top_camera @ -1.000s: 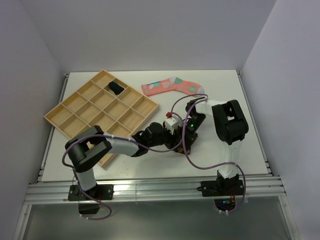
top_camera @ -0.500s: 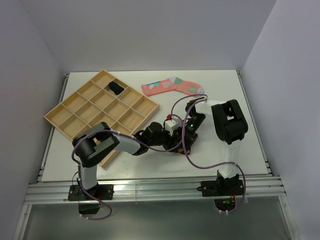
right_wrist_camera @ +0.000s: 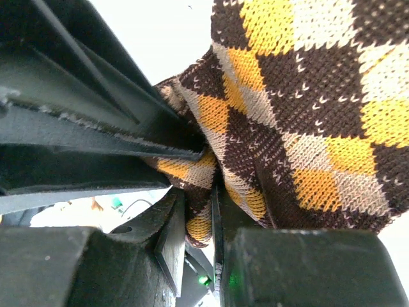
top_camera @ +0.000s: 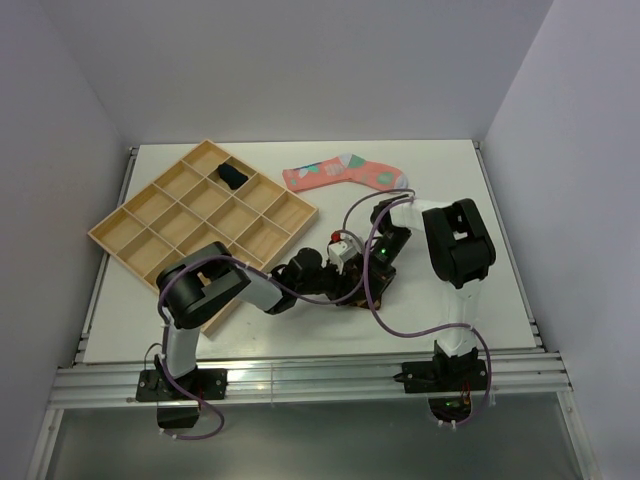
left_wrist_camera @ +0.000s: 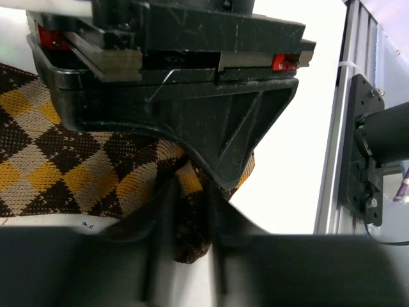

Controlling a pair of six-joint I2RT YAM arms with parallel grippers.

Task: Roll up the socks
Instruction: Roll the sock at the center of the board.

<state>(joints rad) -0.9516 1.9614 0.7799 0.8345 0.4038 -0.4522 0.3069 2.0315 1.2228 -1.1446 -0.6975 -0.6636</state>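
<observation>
Left gripper [left_wrist_camera: 187, 214]: drawn in from a wider gap a second ago to a narrow pinch on a raised fold of the diamond-patterned sock [left_wrist_camera: 70, 160]. Right gripper [right_wrist_camera: 199, 211]: unchanged, clamped narrow on the same bunched edge from the opposite side, nose to nose with the left. Seen from above: both wrists meeting near the centre of the table [top_camera: 440, 180], over the sock and to the right of the wooden tray [top_camera: 180, 225]; left elbow swung inward since a second ago, right arm in place. Pink sock [top_camera: 345, 172]: flat and untouched at the far side, its right end close beside the right arm. Navy sock [top_camera: 232, 177]: a small dark lump in a far tray compartment, apparently done. Judged from this: a re-grip within the rolling of the second sock, the fold now secured on both sides; roll only begun, most of the fabric lying flat; pink sock not yet started.
</observation>
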